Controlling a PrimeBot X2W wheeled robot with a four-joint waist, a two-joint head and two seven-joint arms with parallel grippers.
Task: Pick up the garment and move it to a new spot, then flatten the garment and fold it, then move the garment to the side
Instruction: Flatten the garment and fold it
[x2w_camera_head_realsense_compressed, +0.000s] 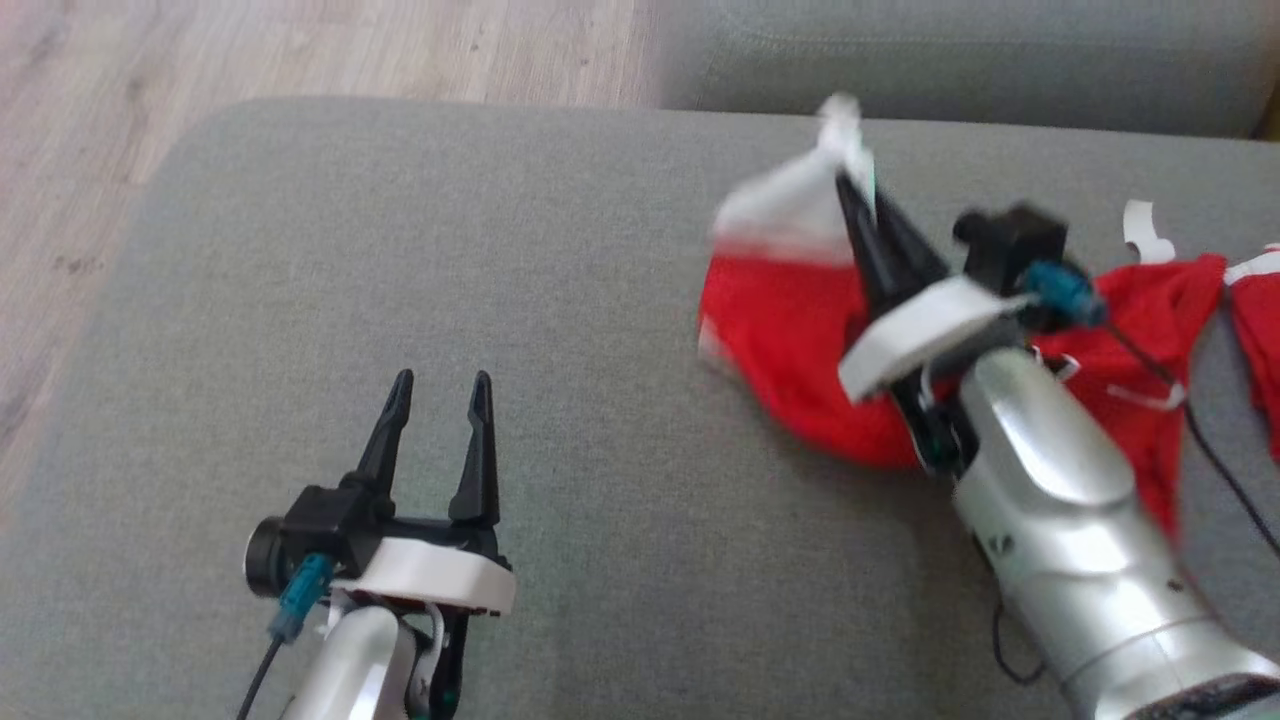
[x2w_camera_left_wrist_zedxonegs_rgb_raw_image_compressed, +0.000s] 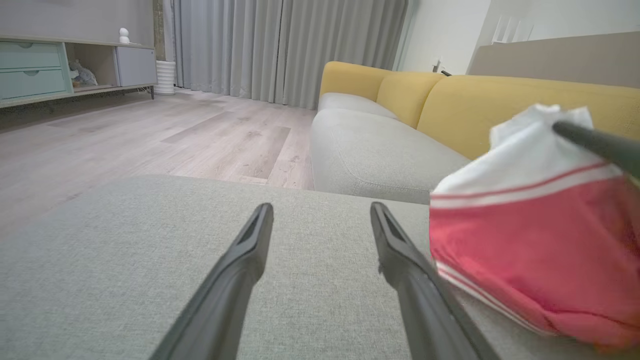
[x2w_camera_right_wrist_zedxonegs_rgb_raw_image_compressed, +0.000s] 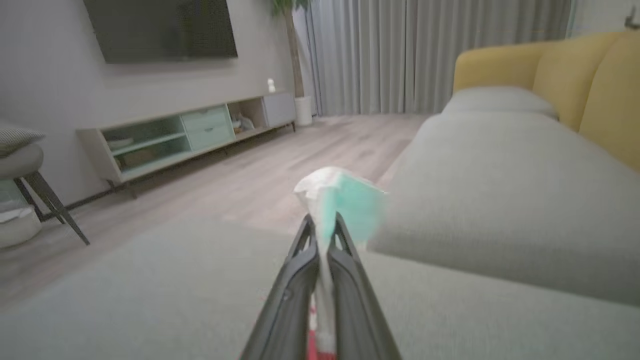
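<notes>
- One garment was in play: red cloth with a white band along one edge, lying on the right part of the grey seat cushion.
- At the head view's far right edge sat one more scrap of red with white trim; whether it belonged to the same garment could not be told.
- Two grey seat cushions were visible, the near one under the work and a second one beyond it, with pale wood floor to the far left.
- Two grippers were over the near cushion, one on each side.
- The right gripper had its fingers pressed together on the garment's white band, the pinched corner raised off the cushion and the red body draped below and behind it.
- In the right wrist view, the right gripper showed white cloth bunched above its tips and running down between the closed fingers.
- The left gripper was at the near left, fingers spread apart with nothing between them, well apart from the garment.
- In the left wrist view, the left gripper hung just over bare cushion, with the garment off to its right.
</notes>
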